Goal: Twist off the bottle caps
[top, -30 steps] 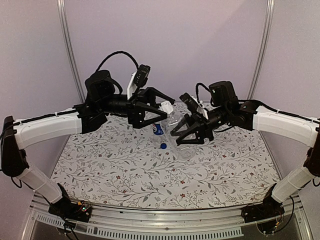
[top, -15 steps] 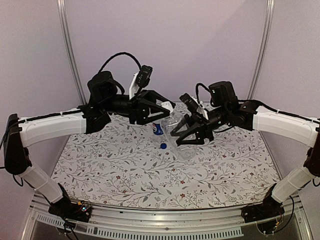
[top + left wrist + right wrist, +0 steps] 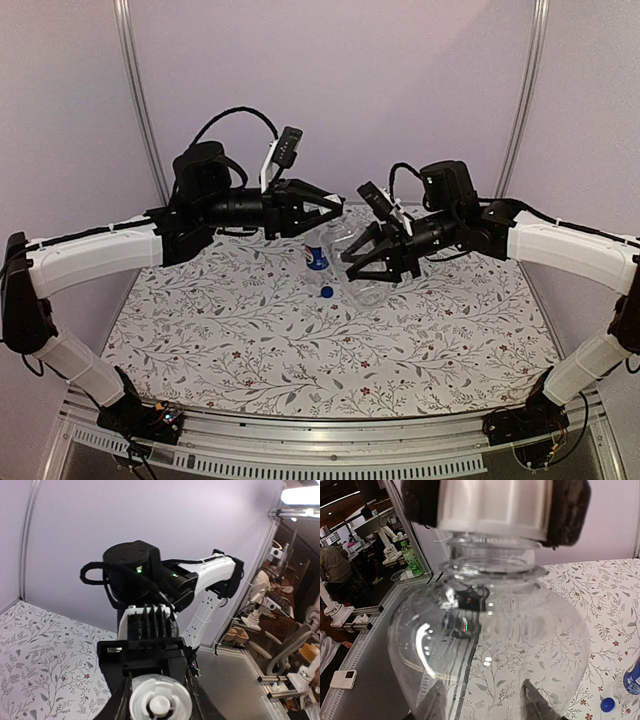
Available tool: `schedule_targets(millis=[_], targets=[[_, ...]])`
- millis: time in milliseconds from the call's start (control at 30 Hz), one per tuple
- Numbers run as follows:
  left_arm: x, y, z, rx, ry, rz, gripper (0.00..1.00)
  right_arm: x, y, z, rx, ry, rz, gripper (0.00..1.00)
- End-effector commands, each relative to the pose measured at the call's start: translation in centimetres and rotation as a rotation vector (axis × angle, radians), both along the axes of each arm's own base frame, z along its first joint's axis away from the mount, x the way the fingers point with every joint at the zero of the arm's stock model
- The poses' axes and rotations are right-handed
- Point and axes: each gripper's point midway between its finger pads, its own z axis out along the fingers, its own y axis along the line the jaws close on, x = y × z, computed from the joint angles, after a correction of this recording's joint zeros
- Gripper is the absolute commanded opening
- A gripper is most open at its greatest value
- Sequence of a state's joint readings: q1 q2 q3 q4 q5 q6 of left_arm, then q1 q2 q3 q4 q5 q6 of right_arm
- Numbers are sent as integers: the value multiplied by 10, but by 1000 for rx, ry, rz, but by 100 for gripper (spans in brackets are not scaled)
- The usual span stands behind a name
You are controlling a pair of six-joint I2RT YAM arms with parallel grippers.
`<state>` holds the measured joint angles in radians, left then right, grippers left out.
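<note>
From above, the left pincer [image 3: 338,212] squeezes the top end of a short, see-through plastic bottle with no label [image 3: 367,291]. The right pincer [image 3: 366,265] is shut around the middle of this bottle and holds it tilted, with its neck toward the left pincer. A taller clear plastic bottle with a blue-and-white band [image 3: 317,258] lies on its side on the table with the flowery cloth [image 3: 250,340], just under the left pincer. A small bright blue round plastic cap [image 3: 326,293] is on its neck, close to the short bottle. The left wrist camera shows a pale round plastic cap [image 3: 160,705] sitting tight between the two black fingers. In the right wrist camera, the short bottle fills the view. The pale cap is on its neck, with a black pad pressing on each side. The right pincer's own fingers [image 3: 434,704] hug the wide part of the bottle.
</note>
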<state>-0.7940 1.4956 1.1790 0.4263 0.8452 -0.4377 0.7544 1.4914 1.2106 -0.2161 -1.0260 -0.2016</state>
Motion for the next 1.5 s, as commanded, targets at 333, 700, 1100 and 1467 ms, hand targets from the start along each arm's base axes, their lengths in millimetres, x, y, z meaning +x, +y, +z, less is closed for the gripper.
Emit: schedule_targets(millis=[333, 700, 1100, 1467], targets=[[54, 22, -1, 130, 258, 709, 26, 40, 1, -15, -98, -56, -232, 46], [42, 19, 12, 109, 160, 611, 65, 32, 0, -13, -84, -54, -193, 46], [29, 33, 28, 53, 87, 435, 89, 17, 0, -7, -49, -45, -112, 46], [-17, 33, 41, -31, -126, 130, 99, -18, -4, 9, 39, 8, 99, 47]])
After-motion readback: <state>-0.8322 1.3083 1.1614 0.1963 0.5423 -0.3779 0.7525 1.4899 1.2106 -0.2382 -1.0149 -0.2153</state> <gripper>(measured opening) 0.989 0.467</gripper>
